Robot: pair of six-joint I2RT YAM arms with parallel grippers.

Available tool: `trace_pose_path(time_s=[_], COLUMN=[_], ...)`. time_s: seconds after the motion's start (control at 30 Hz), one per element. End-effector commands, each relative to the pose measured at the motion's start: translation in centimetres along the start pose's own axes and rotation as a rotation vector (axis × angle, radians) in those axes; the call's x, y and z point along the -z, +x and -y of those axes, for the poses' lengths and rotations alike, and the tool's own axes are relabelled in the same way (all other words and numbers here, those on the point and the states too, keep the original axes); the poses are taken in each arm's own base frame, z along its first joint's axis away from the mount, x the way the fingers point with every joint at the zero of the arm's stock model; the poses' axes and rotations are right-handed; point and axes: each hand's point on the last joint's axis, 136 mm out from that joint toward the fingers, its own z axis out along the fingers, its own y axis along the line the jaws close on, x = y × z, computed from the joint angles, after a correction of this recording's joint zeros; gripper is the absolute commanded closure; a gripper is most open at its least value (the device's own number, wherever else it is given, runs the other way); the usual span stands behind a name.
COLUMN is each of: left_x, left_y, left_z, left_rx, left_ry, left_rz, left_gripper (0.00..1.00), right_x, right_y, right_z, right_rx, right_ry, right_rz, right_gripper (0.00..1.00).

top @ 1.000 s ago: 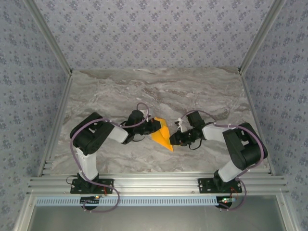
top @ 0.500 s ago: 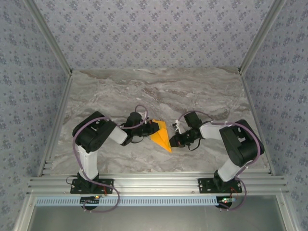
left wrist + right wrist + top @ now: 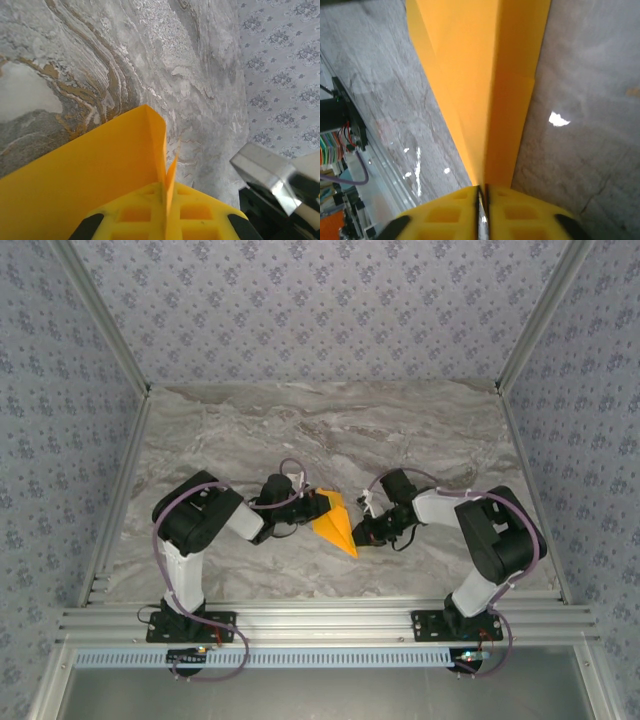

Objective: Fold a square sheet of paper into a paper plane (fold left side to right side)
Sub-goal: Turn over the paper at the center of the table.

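Detail of the folds is proving hard to read from above, where the orange sheet (image 3: 335, 523) is showing as a small creased wedge at the middle of the marble table (image 3: 300, 430), its sharp tip pointing toward the near edge; whether it is resting on the surface or being held just off it cannot be told. The left gripper (image 3: 319, 505) is meeting the sheet's left side and the right gripper (image 3: 362, 531) its right side, with the fingertips themselves too small to make out there. In the left wrist view the yellow fingers (image 3: 125, 215) are pressing together on a thin upright edge of the paper, their lower parts cut off by the frame, and a blurred grey and black shape (image 3: 272, 175) is sitting at the right. In the right wrist view the pads (image 3: 515, 205) are slightly open around the tip of a long fold running away from the camera. Both arms are bending at the elbow and reaching inward, low over the table.
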Motion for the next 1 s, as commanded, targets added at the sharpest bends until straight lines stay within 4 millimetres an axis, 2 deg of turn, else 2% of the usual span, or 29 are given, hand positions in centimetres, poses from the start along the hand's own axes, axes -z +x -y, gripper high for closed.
trace_pose_path(time_s=[0.0,0.1,0.2,0.3,0.43,0.7,0.8,0.97], left_x=[-0.1,-0.3,-0.4,-0.5,-0.5,-0.6,-0.6,-0.6], left_y=[-0.2,-0.2,-0.1,-0.2,-0.1,-0.1,0.0,-0.1], left_z=[-2.4,-2.1,-1.8,-1.7,-1.7,-1.8,-1.9,-1.9], left_rx=[0.015,0.010,0.007,0.005,0.005,0.004,0.006,0.003], left_ry=[-0.064,-0.058,-0.052,-0.051,-0.051,-0.055,-0.058,-0.058], left_rz=[0.024,0.020,0.015,0.016,0.013,0.011,0.010,0.011], left_gripper=[1.00,1.00,1.00,1.00,1.00,1.00,1.00,1.00], right_x=[1.1,3.3,4.4,4.2,2.7,-0.5,-1.3,-2.2], right_y=[0.8,-0.7,-1.9,-2.9,-3.7,-4.5,-3.6,-0.9], right_z=[-1.2,-2.1,-3.1,-4.6,-5.5,-4.2,-3.1,-1.1], right_rx=[-0.014,0.019,0.043,0.062,0.067,0.002,-0.038,-0.108], right_ry=[-0.027,-0.008,-0.022,-0.073,-0.136,-0.181,-0.161,-0.111], right_rz=[-0.014,0.063,0.105,0.122,0.117,0.068,0.029,-0.044], right_gripper=[0.73,0.63,0.62,0.64,0.70,0.73,0.73,0.74])
